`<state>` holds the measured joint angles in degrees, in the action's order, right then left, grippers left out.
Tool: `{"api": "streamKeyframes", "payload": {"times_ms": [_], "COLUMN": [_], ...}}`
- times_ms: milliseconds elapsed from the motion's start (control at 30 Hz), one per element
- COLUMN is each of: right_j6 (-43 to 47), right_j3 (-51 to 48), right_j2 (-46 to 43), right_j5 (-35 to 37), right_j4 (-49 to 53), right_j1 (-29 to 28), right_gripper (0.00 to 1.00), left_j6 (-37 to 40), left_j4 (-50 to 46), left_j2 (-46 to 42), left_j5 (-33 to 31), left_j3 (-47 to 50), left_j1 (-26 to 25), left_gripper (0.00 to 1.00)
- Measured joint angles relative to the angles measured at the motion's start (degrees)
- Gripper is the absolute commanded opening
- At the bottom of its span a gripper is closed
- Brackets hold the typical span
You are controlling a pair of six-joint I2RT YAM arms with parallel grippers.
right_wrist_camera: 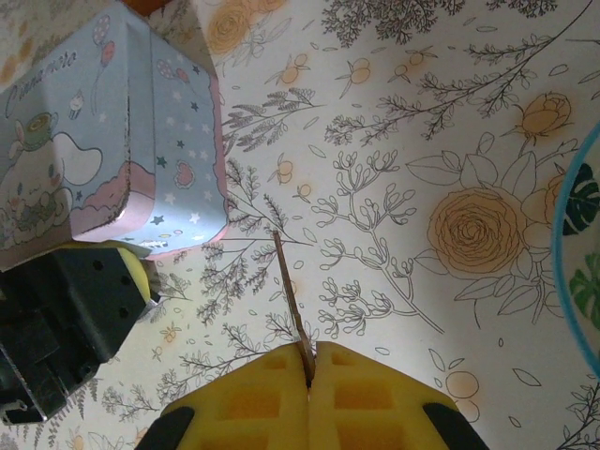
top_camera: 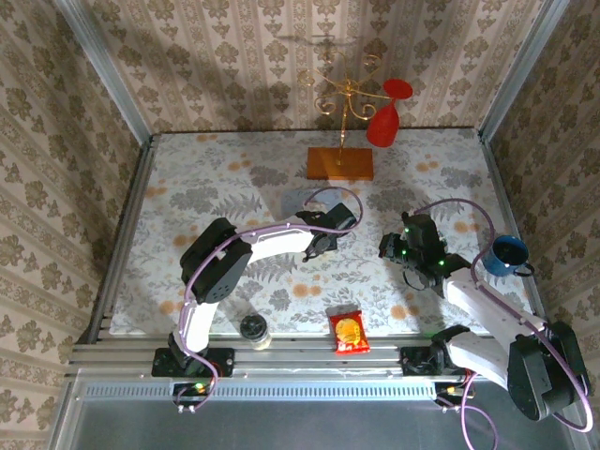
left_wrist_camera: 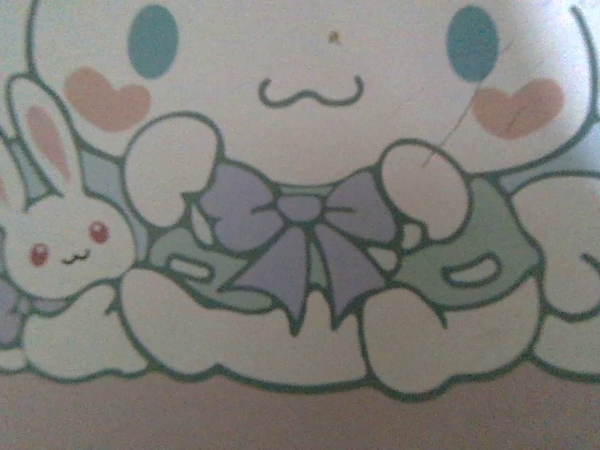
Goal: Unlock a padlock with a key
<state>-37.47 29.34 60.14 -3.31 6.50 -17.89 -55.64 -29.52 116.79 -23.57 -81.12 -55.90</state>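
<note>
Right end effector (right_wrist_camera: 309,354) is pinched tight on a thin brown metal key (right_wrist_camera: 289,286). Left end effector (top_camera: 322,246) sits just beside the pale cartoon-print rectangular tin (right_wrist_camera: 112,141), and I can't tell its gap. Blue mug (top_camera: 508,255) sits near the desk's right edge.

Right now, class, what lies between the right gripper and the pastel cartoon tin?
Right wrist view: the thin strip clamped in the right gripper reaches toward the tin; the rest is bare floral tablecloth.

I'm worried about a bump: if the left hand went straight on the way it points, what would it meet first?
The pale cartoon tin: its printed face sits right ahead of the left hand, seemingly very close.
</note>
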Motion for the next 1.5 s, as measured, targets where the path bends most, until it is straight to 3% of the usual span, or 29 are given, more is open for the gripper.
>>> {"api": "streamKeyframes", "payload": {"times_ms": [433, 933, 1100, 1500], "right_j6": [0.00, 0.00, -0.02, 1.44], "right_j3": [0.00, -0.81, -4.22, -12.57], "right_j2": [-0.20, -0.39, -1.31, -0.79], "right_j5": [0.02, 0.00, -1.05, -7.54], "right_j4": [0.00, -0.28, -2.54, -20.87], "right_j1": [0.00, 0.00, -0.33, -8.76], "right_gripper": [0.00, 0.00, 0.00, 0.00], "left_j6": [0.35, 0.92, 0.76, -0.11], "left_j4": [-0.02, -0.04, -0.39, -7.43], "left_j2": [1.25, 1.75, 0.70, -3.39], "left_j5": [-0.90, -1.64, 2.40, 15.72], "left_j3": [-0.02, -0.02, -0.02, -6.32], "left_j1": [-0.35, -0.37, 0.22, 3.91], "left_gripper": [0.45, 0.13, 0.00, 0.00]}}
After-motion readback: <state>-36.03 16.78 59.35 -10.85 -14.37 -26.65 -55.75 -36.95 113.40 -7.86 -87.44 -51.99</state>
